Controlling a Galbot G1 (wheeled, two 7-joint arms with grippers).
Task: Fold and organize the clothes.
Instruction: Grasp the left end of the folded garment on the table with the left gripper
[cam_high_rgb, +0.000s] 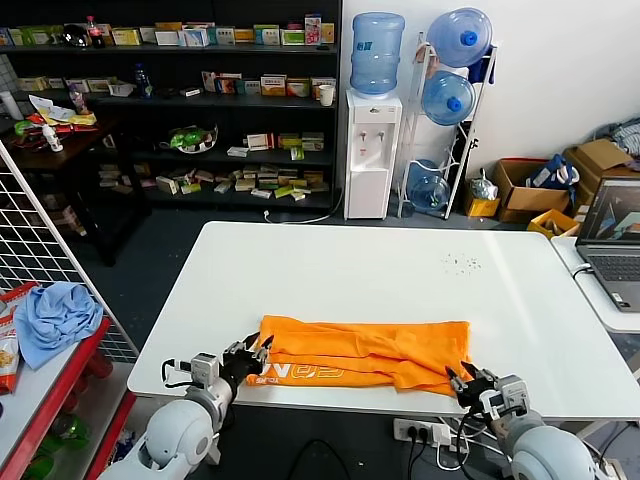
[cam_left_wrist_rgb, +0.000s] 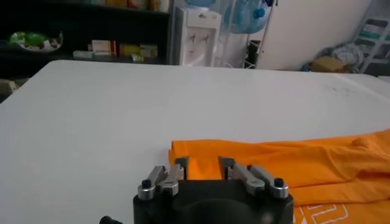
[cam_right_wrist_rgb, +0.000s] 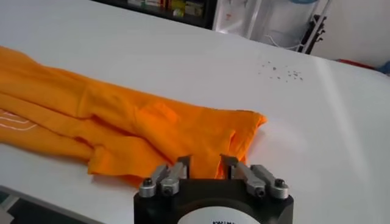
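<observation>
Both spread hands, left hand (cam_high_rgb: 258, 352) and right hand (cam_high_rgb: 462, 380), flank the crumpled, lengthwise-folded orange T-shirt (cam_high_rgb: 370, 352)

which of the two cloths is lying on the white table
The orange T-shirt, stretched along the table's near edge between both grippers; the light blue cloth sits on the red side shelf.

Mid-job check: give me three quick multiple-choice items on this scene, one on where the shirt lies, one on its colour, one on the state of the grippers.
1. Where does the T-shirt lie?
A. near table edge
B. far table edge
C. on the shelf

2. What colour is it?
A. blue
B. orange
C. white

3. The left gripper and right gripper are:
A. both shut on cloth
B. both open
C. out of view

Answers: 1 A, it stretches along the table edge nearest the robot. 2 B, bright orange fabric. 3 B, both wrist views show the fingers apart, holding nothing.
</observation>
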